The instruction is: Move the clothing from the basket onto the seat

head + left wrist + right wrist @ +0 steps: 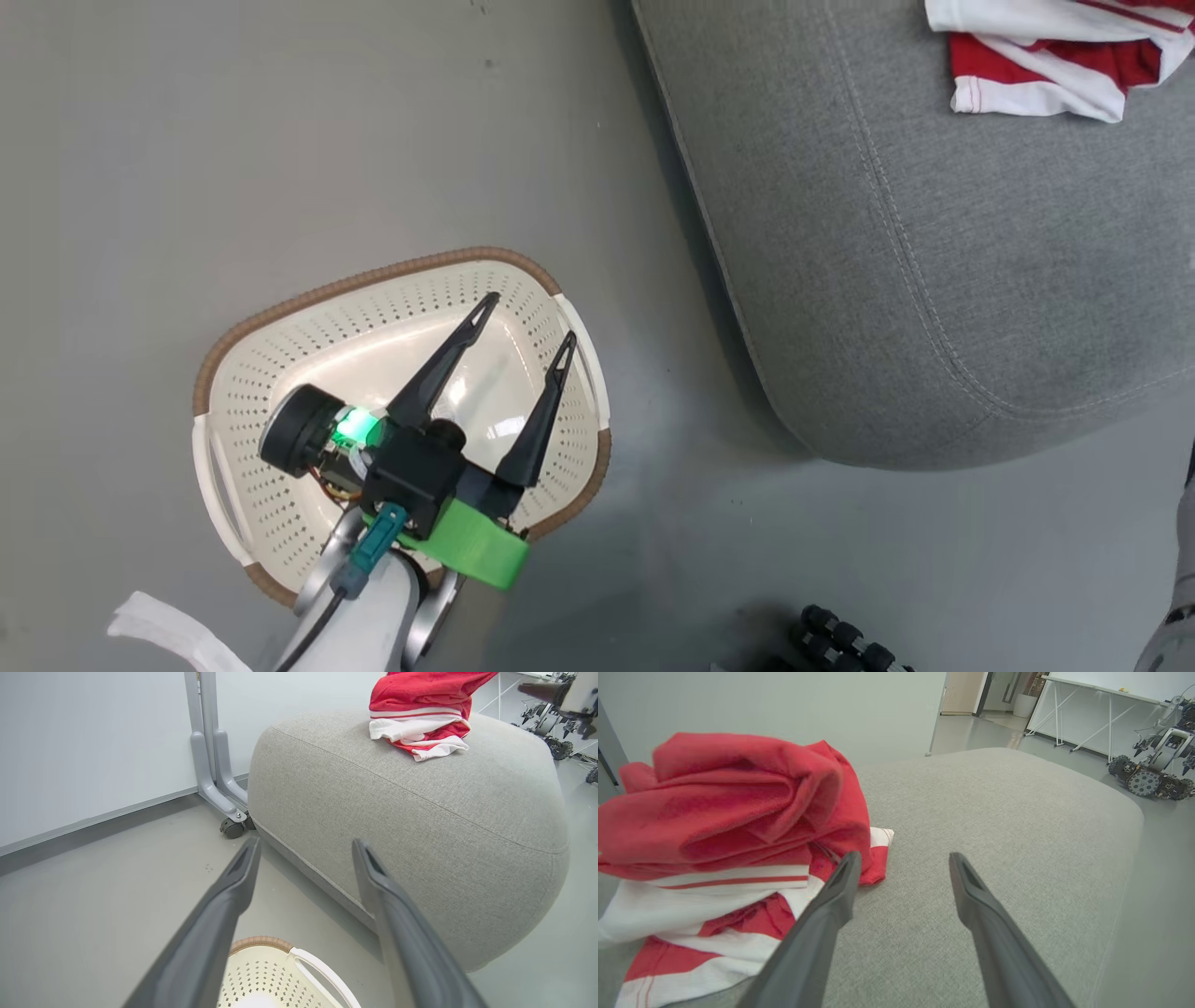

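Clothing [728, 826] is heaped on the seat [994, 826], right beside the right gripper [901, 858] – jaws spread, pinching nothing. Left gripper [529, 317] hangs over the basket [280, 373], jaws wide too – basket looks empty, so I'd guess we're done

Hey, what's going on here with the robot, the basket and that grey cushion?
A two-armed robot is moving laundry from a basket to a seat. The red and white clothing lies heaped on the grey seat. The right claw hangs open right beside it, holding nothing. The left claw is open over the basket on the floor, and the part of the basket's inside that shows is bare.
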